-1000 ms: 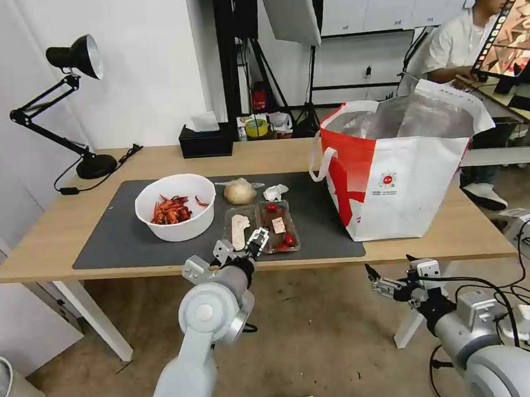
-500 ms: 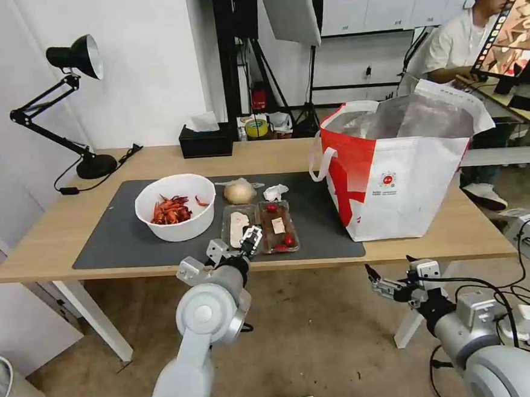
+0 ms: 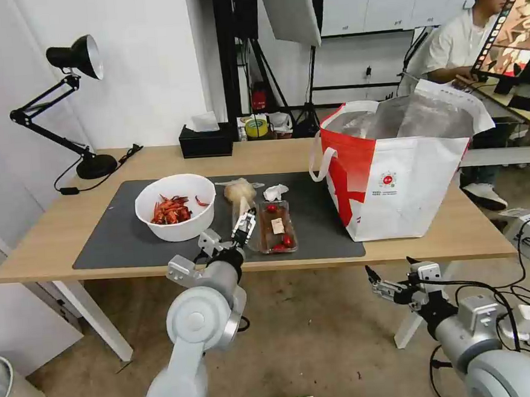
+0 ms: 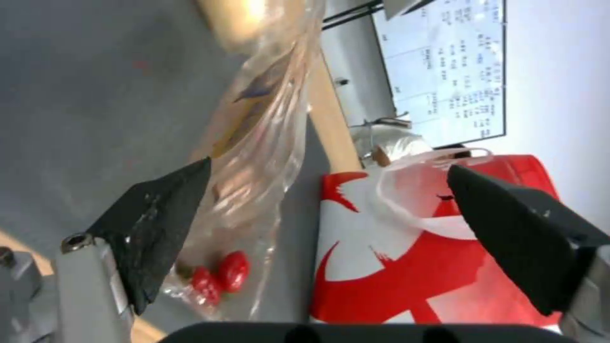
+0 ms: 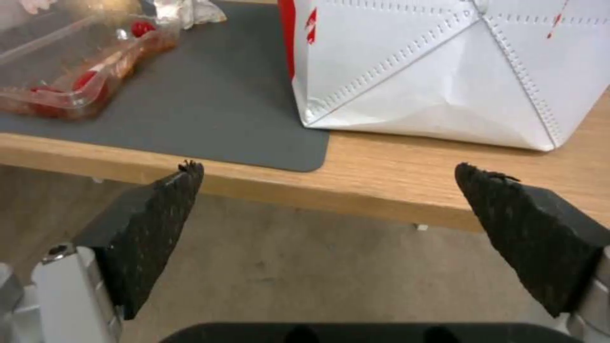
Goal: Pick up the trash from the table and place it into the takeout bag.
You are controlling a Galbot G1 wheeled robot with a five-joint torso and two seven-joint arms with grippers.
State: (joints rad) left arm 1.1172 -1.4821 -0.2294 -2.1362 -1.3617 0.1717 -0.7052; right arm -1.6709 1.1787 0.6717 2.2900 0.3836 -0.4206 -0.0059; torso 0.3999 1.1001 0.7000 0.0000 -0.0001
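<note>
Trash is all sitting on the table (image 3: 153,164) mat; nothing appears bagged. Takeout bag (image 3: 396,177) is standing open, waiting. Bowl (image 3: 175,206), tray (image 3: 273,227), ball (image 3: 239,191), tissue (image 3: 275,192) are remaining. Left gripper (image 3: 244,226) is spreading wide over the tray; right gripper (image 3: 387,286) is idling open below.

Left gripper (image 3: 243,226) beside tomato tray (image 3: 276,227)

My left gripper (image 3: 243,225) blocks the clear tray's (image 3: 277,226) lid half, so can't tell if it's touching.
</note>
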